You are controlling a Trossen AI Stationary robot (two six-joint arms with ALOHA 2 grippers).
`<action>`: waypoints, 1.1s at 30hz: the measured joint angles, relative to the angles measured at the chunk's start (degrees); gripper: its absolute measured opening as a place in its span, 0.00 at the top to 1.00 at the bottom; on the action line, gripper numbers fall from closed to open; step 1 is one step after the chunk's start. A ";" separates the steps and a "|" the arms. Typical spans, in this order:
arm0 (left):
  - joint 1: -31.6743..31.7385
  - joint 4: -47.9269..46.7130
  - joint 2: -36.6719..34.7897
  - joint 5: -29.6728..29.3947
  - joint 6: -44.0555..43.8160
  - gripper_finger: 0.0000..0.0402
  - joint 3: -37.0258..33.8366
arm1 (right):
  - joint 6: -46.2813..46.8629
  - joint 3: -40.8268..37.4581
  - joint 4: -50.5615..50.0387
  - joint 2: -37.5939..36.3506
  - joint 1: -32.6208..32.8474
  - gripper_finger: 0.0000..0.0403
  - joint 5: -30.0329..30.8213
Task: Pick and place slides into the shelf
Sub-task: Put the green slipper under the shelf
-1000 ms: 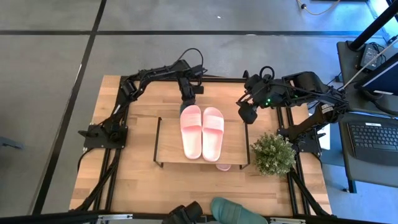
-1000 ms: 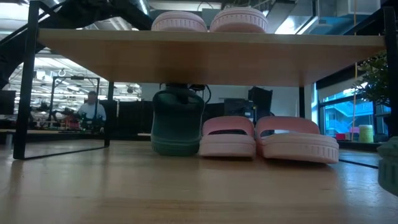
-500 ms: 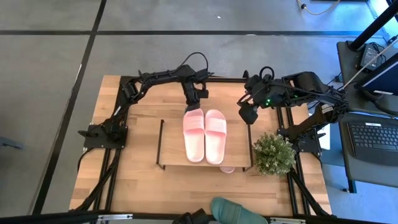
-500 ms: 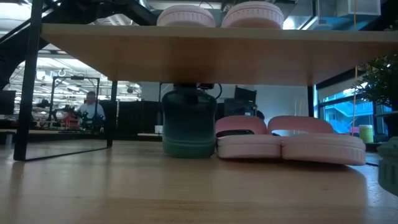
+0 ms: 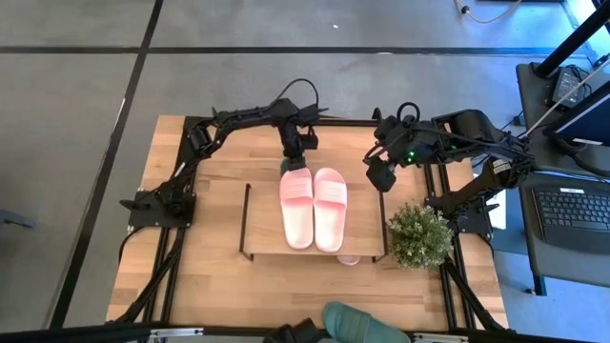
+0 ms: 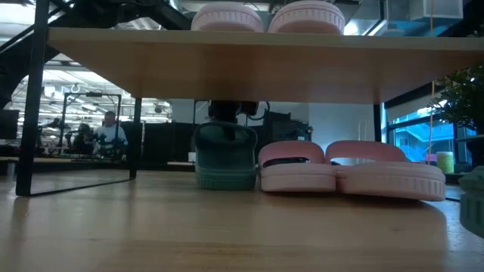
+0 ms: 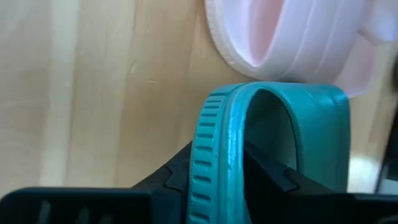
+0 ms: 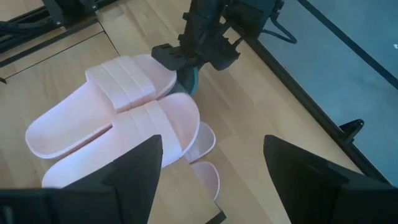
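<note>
The left gripper (image 5: 296, 156) jaws grasp a ribbed dark green slide (image 7: 261, 143) at the shelf's (image 5: 262, 224) twelve o'clock edge; right gripper (image 5: 379, 175) jaws released.

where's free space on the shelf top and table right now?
Shelf top is bare left of the pink slides. Table is bare along the left side. Crowded: behind the shelf, where the left pincer sets the green slide, and the plant corner.

Two slides (image 5: 312, 207) atop shelf (image 5: 258, 233)
</note>
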 joint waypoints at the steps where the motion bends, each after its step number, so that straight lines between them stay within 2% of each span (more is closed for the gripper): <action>1: -0.10 0.13 0.00 -0.76 0.00 0.74 0.00 | 0.00 0.00 0.01 0.00 0.00 0.30 0.00; 7: -0.61 0.51 -0.01 -2.63 -0.04 0.67 0.00 | 0.05 0.00 0.00 0.00 0.00 0.31 0.00; 16: -0.99 1.44 -0.04 -2.43 -1.28 0.58 0.00 | 0.09 0.00 0.01 -0.02 0.00 0.31 0.00; 26: -0.93 1.36 -0.04 -0.81 -1.35 0.38 0.00 | 0.13 0.00 0.01 -0.02 0.00 0.31 0.00; 30: -0.87 0.73 -0.04 -0.93 -1.56 0.36 0.00 | 0.14 0.00 0.04 -0.02 -0.01 0.31 0.00; 33: -0.55 0.74 -0.04 -3.16 -1.73 0.36 0.00 | 0.15 0.00 0.04 -0.02 0.00 0.31 0.00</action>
